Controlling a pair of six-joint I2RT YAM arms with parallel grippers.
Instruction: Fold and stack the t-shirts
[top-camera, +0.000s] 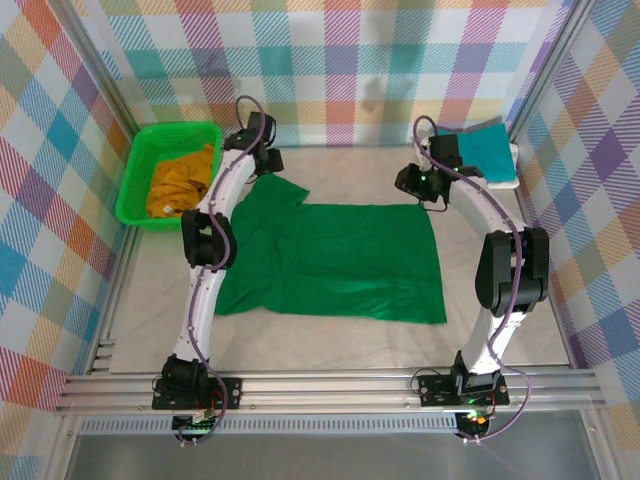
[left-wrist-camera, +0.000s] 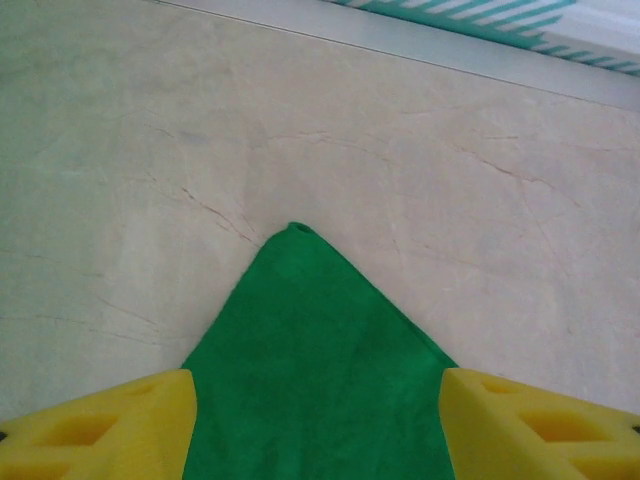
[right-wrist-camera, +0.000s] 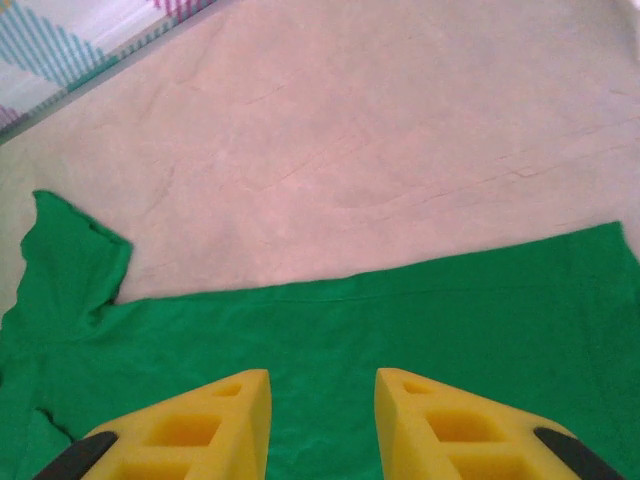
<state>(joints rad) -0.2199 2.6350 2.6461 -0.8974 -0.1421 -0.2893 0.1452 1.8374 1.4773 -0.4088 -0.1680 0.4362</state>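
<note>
From above, the dark green t-shirt (top-camera: 330, 262) lies spread on the tabletop (top-camera: 340, 172), with the left tool (top-camera: 268, 158) at its far sleeve and the right tool (top-camera: 412, 183) by its far edge. The bright green basket (top-camera: 128, 195) holds a crumpled mustard t-shirt (top-camera: 180, 180), and a folded teal t-shirt (top-camera: 488, 150) rests on a white board (top-camera: 508, 179). Left wrist: the fingers (left-wrist-camera: 110, 420) stand wide, straddling the sleeve tip; better to lower squarely and pinch it fully. Right wrist: the fingers (right-wrist-camera: 200, 420) are narrower and empty; they should grip right at the edge and level with the left.
</note>
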